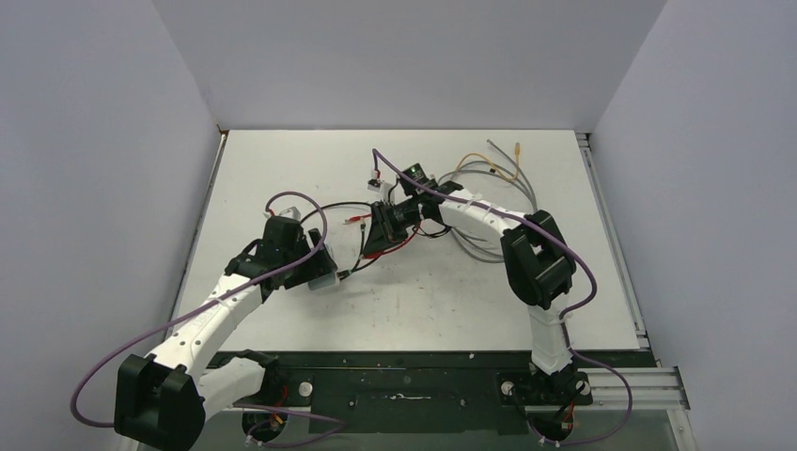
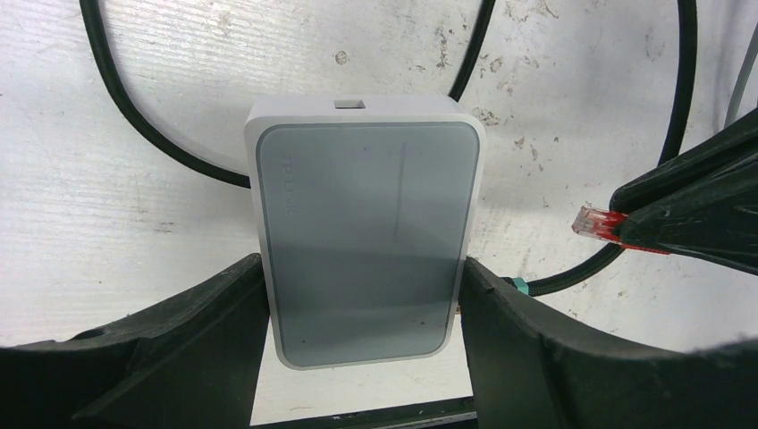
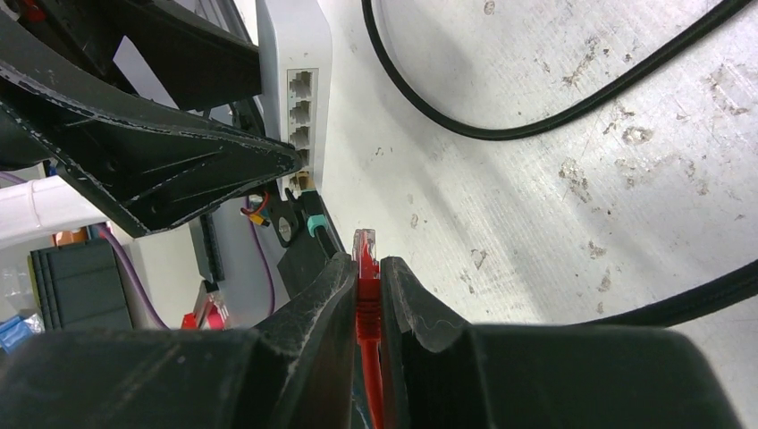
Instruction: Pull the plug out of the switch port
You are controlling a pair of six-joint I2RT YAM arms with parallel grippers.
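The switch (image 2: 362, 241), a flat pale grey-blue box with a white rim, is held above the white table between my left gripper's fingers (image 2: 206, 340), which press on both its sides. From above, the left gripper (image 1: 321, 271) is at left of centre. In the right wrist view the switch's edge (image 3: 299, 80) shows a row of sockets. My right gripper (image 3: 365, 264) is shut on a red plug (image 3: 364, 243) with a clear tip. The plug is out of the sockets and a short way from the switch. It also shows in the left wrist view (image 2: 593, 221), right of the switch.
A black cable with a teal boot (image 3: 314, 227) sits in the switch's lowest socket. Black cables (image 2: 134, 116) loop round the switch. Grey and orange cables (image 1: 489, 171) lie at back right. A loose red plug (image 1: 358, 221) lies mid-table. Walls stand on three sides.
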